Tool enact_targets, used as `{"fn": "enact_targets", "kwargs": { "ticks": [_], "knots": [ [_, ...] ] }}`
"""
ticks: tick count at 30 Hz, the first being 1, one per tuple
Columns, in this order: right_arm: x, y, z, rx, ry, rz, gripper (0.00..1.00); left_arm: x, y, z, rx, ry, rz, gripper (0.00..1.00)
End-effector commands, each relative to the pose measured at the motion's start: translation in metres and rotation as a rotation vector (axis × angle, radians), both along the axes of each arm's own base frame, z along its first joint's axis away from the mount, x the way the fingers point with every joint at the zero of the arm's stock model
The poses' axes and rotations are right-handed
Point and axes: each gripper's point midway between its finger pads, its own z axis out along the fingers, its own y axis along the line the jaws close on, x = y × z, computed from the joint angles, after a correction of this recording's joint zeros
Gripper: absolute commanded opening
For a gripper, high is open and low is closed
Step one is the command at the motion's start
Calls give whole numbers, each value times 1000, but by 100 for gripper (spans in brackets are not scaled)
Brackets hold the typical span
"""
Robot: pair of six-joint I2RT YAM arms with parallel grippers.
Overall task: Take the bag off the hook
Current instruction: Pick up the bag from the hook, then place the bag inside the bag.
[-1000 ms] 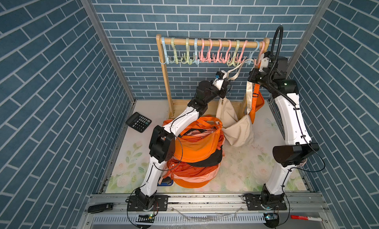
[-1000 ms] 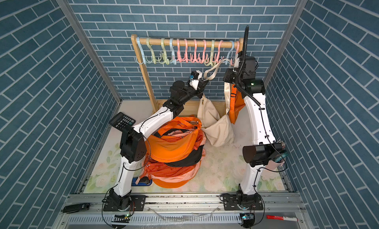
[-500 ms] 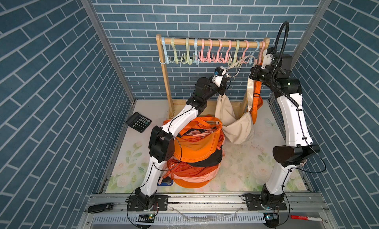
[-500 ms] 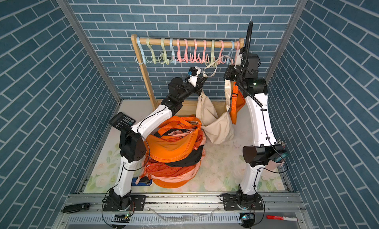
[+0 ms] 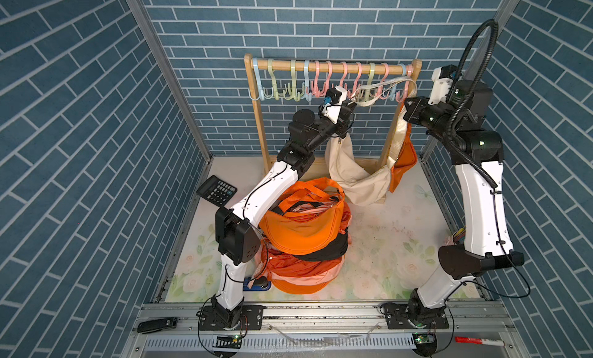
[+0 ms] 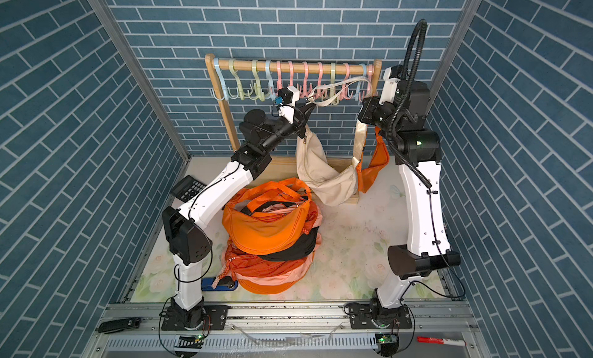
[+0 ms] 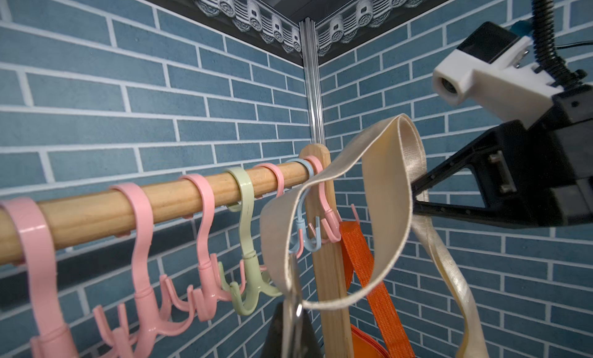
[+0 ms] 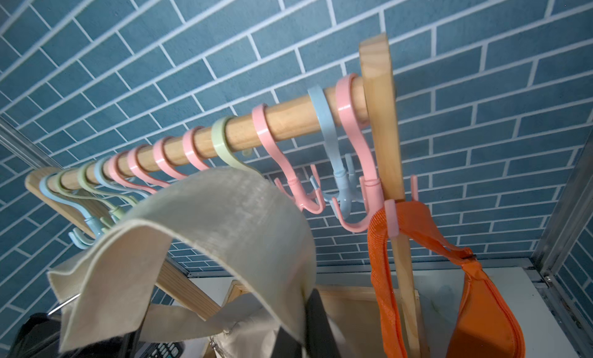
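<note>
**Strap up at hook height**

Both arms have risen over the last second. The strap (image 7: 378, 192) now arches level with the hooks instead of sagging below the rail (image 7: 160, 196). The left gripper (image 7: 293, 324) is clamped on one stretch of the webbing, and the right gripper (image 7: 415, 197) is pinched on it further along. A loop stands up between them. From the wrist views the loop seems to pass in front of the blue hook (image 7: 309, 242) rather than through it. I'd say it is off or nearly off, though I can't be sure. The bag (image 5: 356, 176) hangs below, slung between the two grips in front of the rail's posts.

The strap is flat woven webbing, faintly glossy, and it holds a stiff curve. The bag is soft cream cloth, crescent-shaped and slack. The hooks are smooth pastel plastic with several prongs, and the rail is pale round wood. An orange bag (image 8: 481, 308) stays hung on the end pink hook (image 8: 359, 180).
</note>
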Motion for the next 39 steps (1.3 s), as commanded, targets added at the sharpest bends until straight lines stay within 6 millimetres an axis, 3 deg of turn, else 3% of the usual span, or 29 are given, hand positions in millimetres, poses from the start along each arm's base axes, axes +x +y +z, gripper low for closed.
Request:
{"fn": "enact_targets", "kwargs": {
  "ticks": [1, 7, 14, 20, 31, 39],
  "knots": [
    [-21, -3, 26, 30, -69, 3, 0, -19, -6, 11, 47, -42, -14, 0],
    [-46, -12, 54, 20, -132, -13, 0, -37, -6, 30, 50, -50, -33, 0],
    [-77, -21, 84, 33, -215, -29, 0, -28, -11, 40, 24, 21, -42, 0],
    [-109, -28, 100, 39, -264, -35, 0, -58, -7, 64, 13, -31, -57, 0],
    [-137, -33, 95, 25, -279, -32, 0, -131, 45, 106, 52, -191, 56, 0],
    [-161, -27, 98, 46, -292, 23, 0, -178, 93, 118, 47, -221, 99, 0]
  ]
}}
